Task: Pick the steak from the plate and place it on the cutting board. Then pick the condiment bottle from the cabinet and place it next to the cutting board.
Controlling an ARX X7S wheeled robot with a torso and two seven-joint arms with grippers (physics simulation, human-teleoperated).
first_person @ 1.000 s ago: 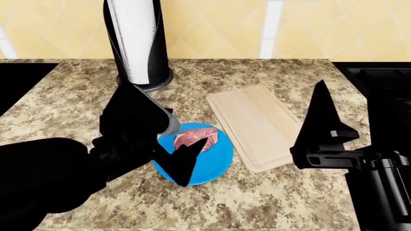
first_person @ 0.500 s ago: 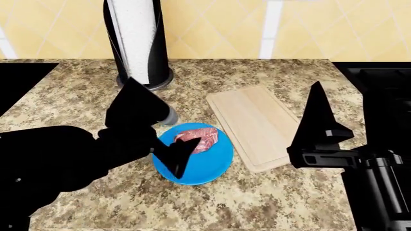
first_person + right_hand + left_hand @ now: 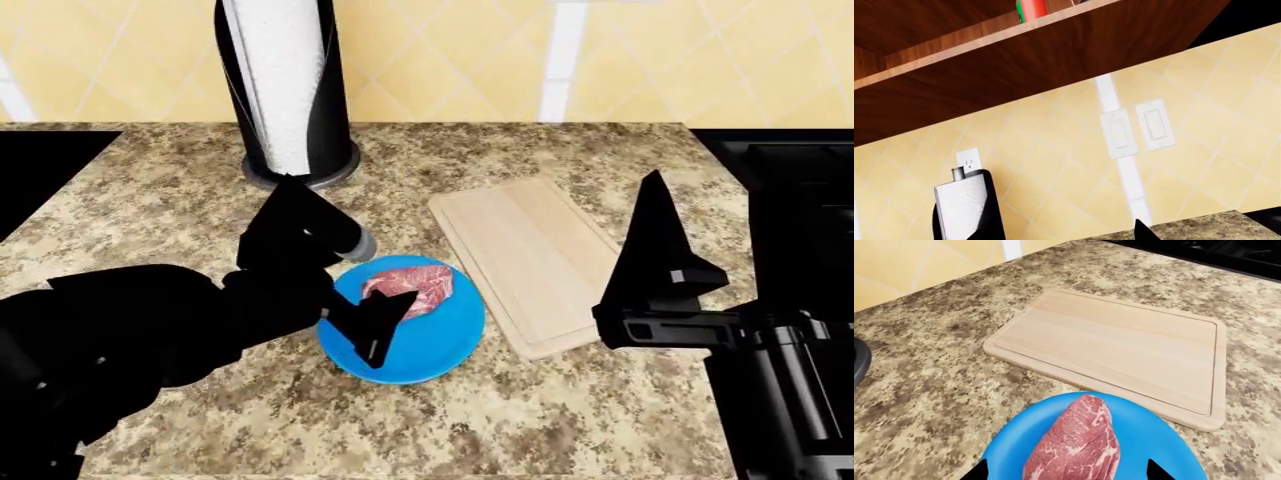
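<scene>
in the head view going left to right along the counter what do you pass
left gripper → steak on the blue plate → cutting board → right gripper

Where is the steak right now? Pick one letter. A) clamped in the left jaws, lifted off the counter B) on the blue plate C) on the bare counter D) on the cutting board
B: the steak lies on the plate, with the bare board beside it, and the left gripper is above it, jaws open, without lifting it.
</scene>
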